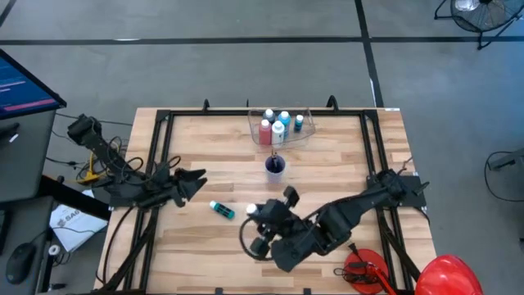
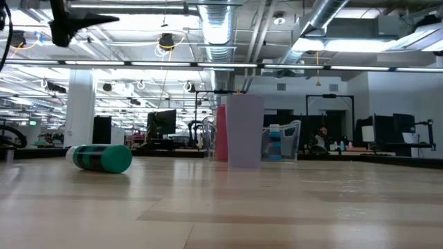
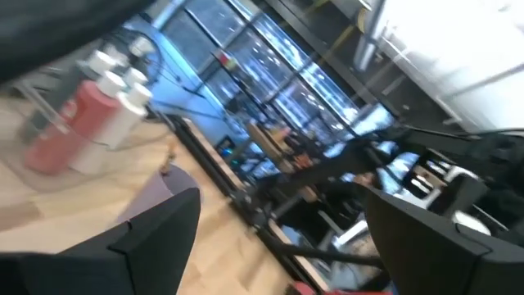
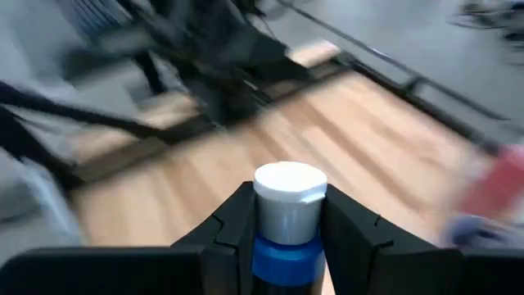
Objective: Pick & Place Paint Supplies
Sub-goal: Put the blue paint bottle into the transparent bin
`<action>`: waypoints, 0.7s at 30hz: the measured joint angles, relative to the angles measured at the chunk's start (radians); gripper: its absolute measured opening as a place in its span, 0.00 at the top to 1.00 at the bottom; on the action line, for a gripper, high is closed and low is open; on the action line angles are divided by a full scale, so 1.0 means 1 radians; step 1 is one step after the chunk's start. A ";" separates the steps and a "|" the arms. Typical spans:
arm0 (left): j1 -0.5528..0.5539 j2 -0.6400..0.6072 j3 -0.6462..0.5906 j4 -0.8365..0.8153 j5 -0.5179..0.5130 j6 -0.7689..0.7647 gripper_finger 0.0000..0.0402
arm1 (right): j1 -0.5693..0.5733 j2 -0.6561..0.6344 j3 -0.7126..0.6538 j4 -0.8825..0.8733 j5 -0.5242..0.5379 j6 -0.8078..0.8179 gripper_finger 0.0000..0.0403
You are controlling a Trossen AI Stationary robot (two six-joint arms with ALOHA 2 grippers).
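My right gripper (image 1: 255, 215) hangs over the table's near middle, shut on a blue paint bottle (image 4: 286, 260) with a white cap (image 4: 288, 197). A teal bottle (image 1: 222, 211) lies on its side on the wood just left of it, also plain in the low view as the teal bottle (image 2: 102, 158). At the far middle a clear tub (image 1: 304, 131) holds a red bottle (image 1: 265, 131) and light blue and teal ones. My left gripper (image 1: 195, 182) stands open at the table's left, its fingers (image 3: 155, 238) wide apart around nothing. My right gripper pinches the blue bottle between its two fingers (image 4: 233, 225) at its top end, where the blue shoulder (image 4: 286, 246) meets the white cap. The bottle stands across the fingers, cap up above them. It shows nowhere on the tabletop in the low view, so it is lifted clear.
A small blue-purple cup (image 1: 275, 166) stands in front of the tub, between it and my right gripper. Black frame rails (image 1: 160, 156) run along the table's left and right sides. Red gear (image 1: 364, 270) lies at the near right corner.
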 joint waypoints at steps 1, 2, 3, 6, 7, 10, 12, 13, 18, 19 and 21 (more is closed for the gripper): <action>0.018 0.012 0.000 0.000 -0.002 -0.009 0.16 | -0.004 -0.006 -0.002 -0.044 -0.005 0.001 0.76; 0.038 0.024 0.000 -0.001 -0.007 -0.025 0.16 | -0.005 -0.017 -0.004 -0.110 0.000 0.005 0.76; 0.060 0.037 0.000 -0.001 -0.008 -0.046 0.16 | -0.006 -0.037 -0.004 -0.173 0.024 0.018 0.76; 0.125 0.075 0.000 0.000 -0.008 -0.111 0.16 | 0.007 -0.119 -0.002 -0.424 0.135 0.118 0.76; 0.145 0.089 0.000 0.000 -0.007 -0.140 0.16 | 0.014 -0.152 -0.021 -0.482 0.162 0.155 0.76; 0.203 0.131 0.000 0.001 -0.003 -0.234 0.16 | 0.032 -0.251 -0.156 -0.510 0.194 0.195 0.76; 0.236 0.158 0.000 0.002 0.000 -0.294 0.16 | 0.043 -0.342 -0.306 -0.469 0.193 0.195 0.76; 0.254 0.171 0.000 0.002 0.001 -0.323 0.16 | 0.046 -0.400 -0.389 -0.418 0.194 0.195 0.76; 0.328 0.221 0.000 0.008 0.031 -0.446 0.16 | 0.067 -0.681 -0.864 0.051 0.176 0.056 0.76; 0.341 0.229 0.000 0.012 0.040 -0.467 0.16 | 0.067 -0.728 -0.948 0.147 0.172 0.017 0.76; 0.363 0.238 0.000 0.012 0.057 -0.498 0.16 | 0.055 -0.814 -1.088 0.318 0.172 -0.056 0.76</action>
